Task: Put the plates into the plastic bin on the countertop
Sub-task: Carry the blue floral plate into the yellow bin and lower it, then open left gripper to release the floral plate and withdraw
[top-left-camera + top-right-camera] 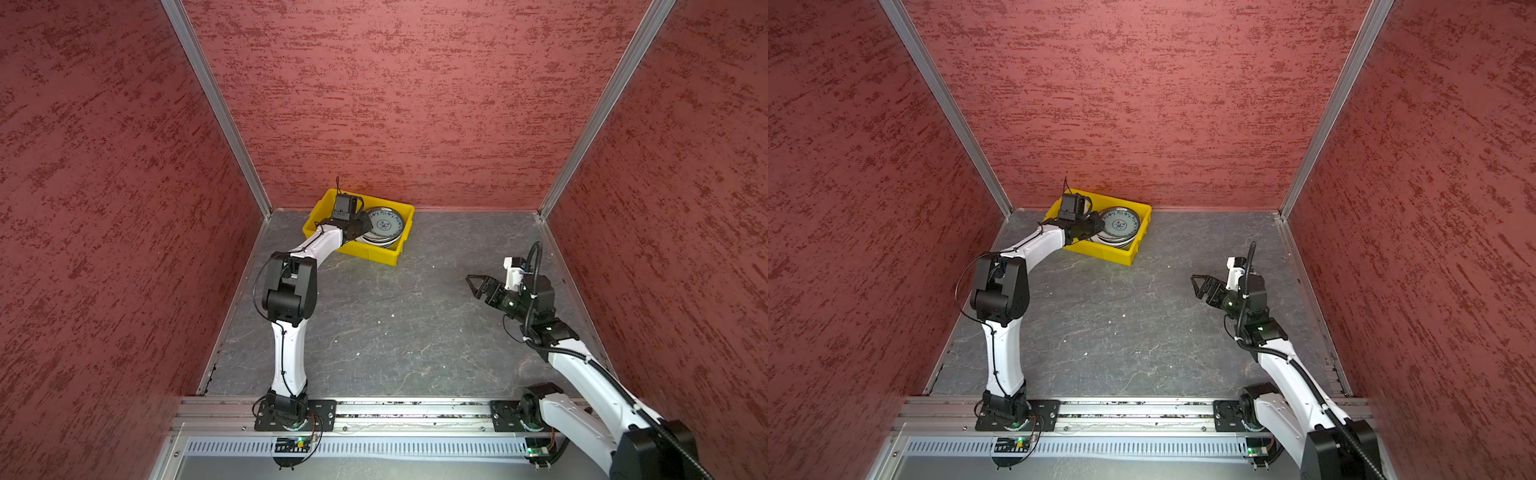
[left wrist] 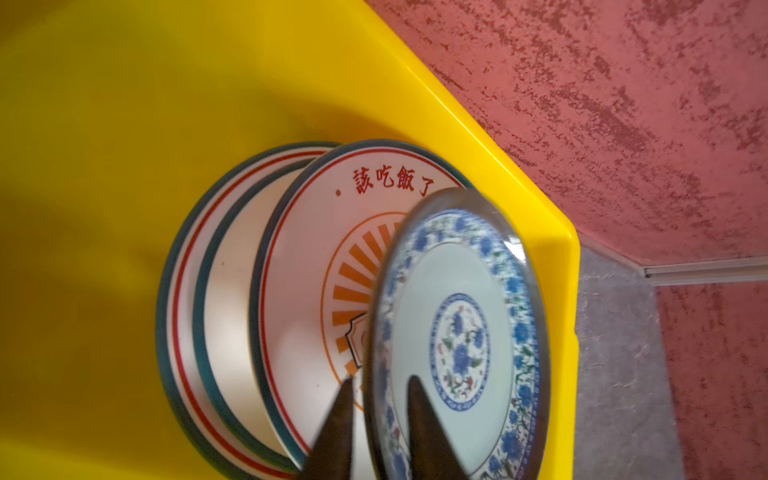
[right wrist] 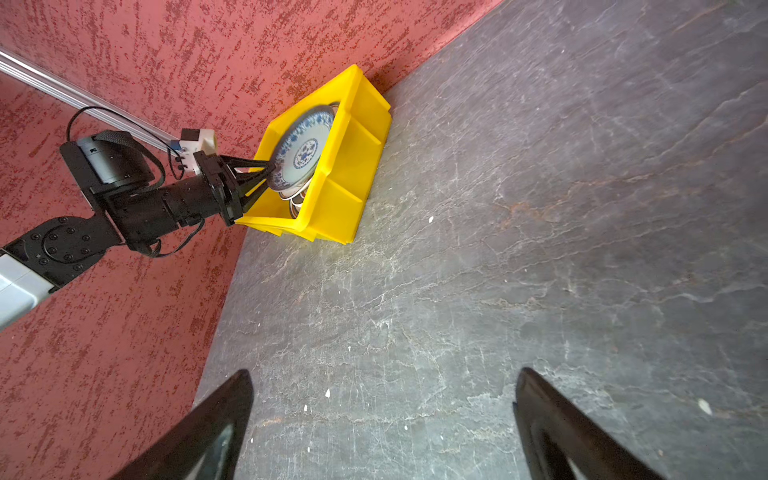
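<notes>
The yellow plastic bin [image 1: 376, 255] [image 1: 1113, 255] [image 3: 353, 166] sits on the countertop [image 1: 395, 332] at the back wall. Inside lies a stack of plates: cream ones with green rims and red characters [image 2: 307, 249], and on top a tilted, blurred blue-patterned plate [image 1: 386, 224] [image 1: 1120, 222] [image 2: 457, 332] [image 3: 301, 151]. My left gripper [image 1: 365, 226] [image 1: 1100, 226] [image 2: 381, 380] [image 3: 270, 176] reaches into the bin, only slightly open, its fingers straddling the blue plate's rim. My right gripper [image 1: 473, 286] [image 1: 1196, 286] [image 3: 383, 372] hovers wide open and empty over the right countertop.
Textured red walls [image 1: 415, 104] close in the back and both sides. The bin's yellow wall [image 2: 498, 166] stands close beside the plates. Small white specks [image 1: 392, 316] dot the countertop. An aluminium rail [image 1: 415, 409] carries both arm bases at the front.
</notes>
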`<state>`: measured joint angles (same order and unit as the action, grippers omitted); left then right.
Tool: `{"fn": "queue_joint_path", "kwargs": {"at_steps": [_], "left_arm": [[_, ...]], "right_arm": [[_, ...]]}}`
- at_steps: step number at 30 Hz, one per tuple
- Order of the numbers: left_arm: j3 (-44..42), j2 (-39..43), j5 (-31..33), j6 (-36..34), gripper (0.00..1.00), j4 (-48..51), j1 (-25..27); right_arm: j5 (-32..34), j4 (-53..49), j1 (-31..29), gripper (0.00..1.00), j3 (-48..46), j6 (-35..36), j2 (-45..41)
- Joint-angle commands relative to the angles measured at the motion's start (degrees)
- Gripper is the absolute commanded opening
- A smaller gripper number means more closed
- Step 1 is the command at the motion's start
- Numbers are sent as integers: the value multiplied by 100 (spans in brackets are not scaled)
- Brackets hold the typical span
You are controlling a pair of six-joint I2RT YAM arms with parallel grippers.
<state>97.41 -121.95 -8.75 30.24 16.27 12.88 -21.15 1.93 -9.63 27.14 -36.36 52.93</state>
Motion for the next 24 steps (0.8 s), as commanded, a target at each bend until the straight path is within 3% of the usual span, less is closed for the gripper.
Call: {"fn": "queue_joint_path", "kwargs": {"at_steps": [1,4,13,19,24], "left_arm": [[18,19,9,-217,71,60,65],[-77,125,71,-322,100,-25,108],[-544,713,381,-388,99,-291,181],[-1807,1809,817,-442,99,-1105,233],[-3139,3190,1645,-854,99,-1380,285]], "right_arm": [[169,-81,15,99,-59,103,-68],[158,-52,16,99,-61,94,-81],[262,-117,16,99,-59,87,-108],[328,-75,22,99,-68,85,-168],[498,-6,31,99,-31,95,-282]]}}
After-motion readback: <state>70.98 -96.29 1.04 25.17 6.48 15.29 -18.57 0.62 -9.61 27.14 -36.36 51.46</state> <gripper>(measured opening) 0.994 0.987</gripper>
